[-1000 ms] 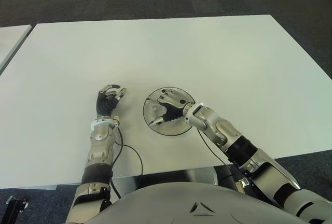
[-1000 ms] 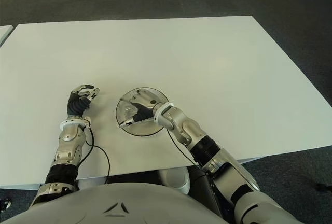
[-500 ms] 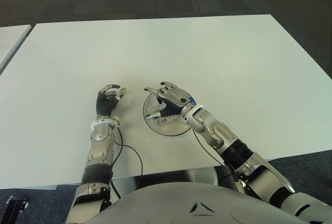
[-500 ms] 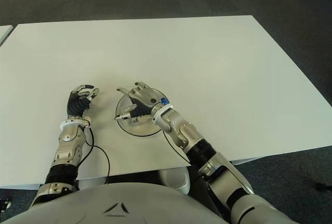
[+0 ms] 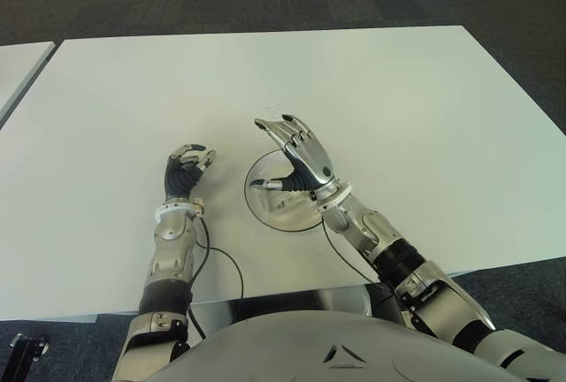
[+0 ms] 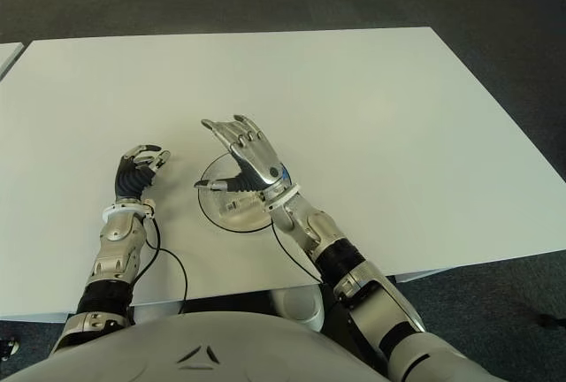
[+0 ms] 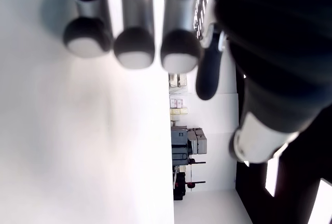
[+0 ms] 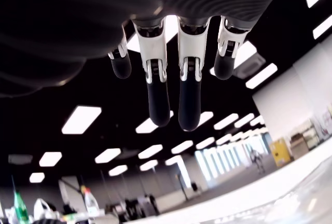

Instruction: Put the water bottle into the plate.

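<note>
The round clear plate lies on the white table close to the front edge. A clear water bottle lies on its side inside the plate, partly hidden behind my right hand. My right hand is raised above the plate with its fingers spread and nothing in them; the right wrist view shows straight fingers against the ceiling. To the left of the plate is my left hand, its fingers curled over the table, holding nothing.
A black cable loops from my left forearm across the table's front edge. A second white table shows at the far left. Dark carpet surrounds the table.
My right hand rose from the plate and spread its fingers, leaving the bottle lying in the plate. The left hand has not moved.
</note>
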Motion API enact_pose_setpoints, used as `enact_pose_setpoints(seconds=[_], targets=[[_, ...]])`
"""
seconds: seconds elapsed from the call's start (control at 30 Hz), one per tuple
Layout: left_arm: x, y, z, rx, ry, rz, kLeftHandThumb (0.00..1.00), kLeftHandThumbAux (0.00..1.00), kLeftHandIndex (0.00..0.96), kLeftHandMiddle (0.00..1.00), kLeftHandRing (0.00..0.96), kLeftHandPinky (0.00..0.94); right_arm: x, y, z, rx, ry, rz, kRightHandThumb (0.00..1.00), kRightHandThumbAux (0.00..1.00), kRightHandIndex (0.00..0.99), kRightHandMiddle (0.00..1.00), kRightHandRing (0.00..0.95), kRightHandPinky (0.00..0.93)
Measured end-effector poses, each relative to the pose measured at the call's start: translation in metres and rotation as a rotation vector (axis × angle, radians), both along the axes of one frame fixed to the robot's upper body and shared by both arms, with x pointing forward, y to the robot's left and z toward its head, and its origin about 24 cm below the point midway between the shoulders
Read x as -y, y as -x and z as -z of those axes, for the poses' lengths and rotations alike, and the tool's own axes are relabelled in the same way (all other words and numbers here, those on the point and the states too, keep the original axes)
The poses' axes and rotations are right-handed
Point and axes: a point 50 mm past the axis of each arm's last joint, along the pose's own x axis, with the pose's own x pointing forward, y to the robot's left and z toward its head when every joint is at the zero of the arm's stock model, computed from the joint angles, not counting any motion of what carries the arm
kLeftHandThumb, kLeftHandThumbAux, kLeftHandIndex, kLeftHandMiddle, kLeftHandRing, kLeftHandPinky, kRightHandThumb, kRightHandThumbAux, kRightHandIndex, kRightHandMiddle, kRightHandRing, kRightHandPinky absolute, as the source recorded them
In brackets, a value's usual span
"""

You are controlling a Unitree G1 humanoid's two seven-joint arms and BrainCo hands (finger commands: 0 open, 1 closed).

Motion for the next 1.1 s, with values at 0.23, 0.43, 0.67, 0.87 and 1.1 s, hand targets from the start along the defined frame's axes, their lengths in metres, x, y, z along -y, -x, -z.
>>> enact_pose_setpoints(seconds=[0.23,0.43,0.67,0.87,1.1], targets=[[0.0,0.0,0.001,-0.007,-0.005,-0.006,0.701,0.722,0.438,0.898,0.89,0.878,0.004,-0.003,-0.003,0.15,-0.165,-0.027,0.326,0.237,0.0,0.0,0.0,0.0],[0.0,0.0,0.001,-0.012,-0.012,-0.004,0.701,0.722,0.438,0.897,0.89,0.881,0.007,-0.008,-0.004,0.19,-0.205,-0.042,0.292,0.254,0.0,0.0,0.0,0.0],[0.0,0.0,0.001,-0.016,-0.014,-0.007,0.701,0.722,0.438,0.898,0.893,0.885,0.011,-0.007,-0.004,0.215,-0.279,-0.024,0.285,0.277,0.0,0.0,0.0,0.0],[0.0,0.0,0.001,-0.023,-0.015,-0.011,0.702,0.722,0.438,0.893,0.888,0.876,0.015,-0.009,-0.011,0.21,-0.388,-0.032,0.324,0.314,0.0,0.0,0.0,0.0],[0.001,-0.001,0.001,-0.025,-0.012,-0.013,0.701,0.722,0.438,0.891,0.886,0.873,0.036,-0.02,-0.016,0.067,-0.555,0.068,0.345,0.372,0.0,0.0,0.0,0.0]])
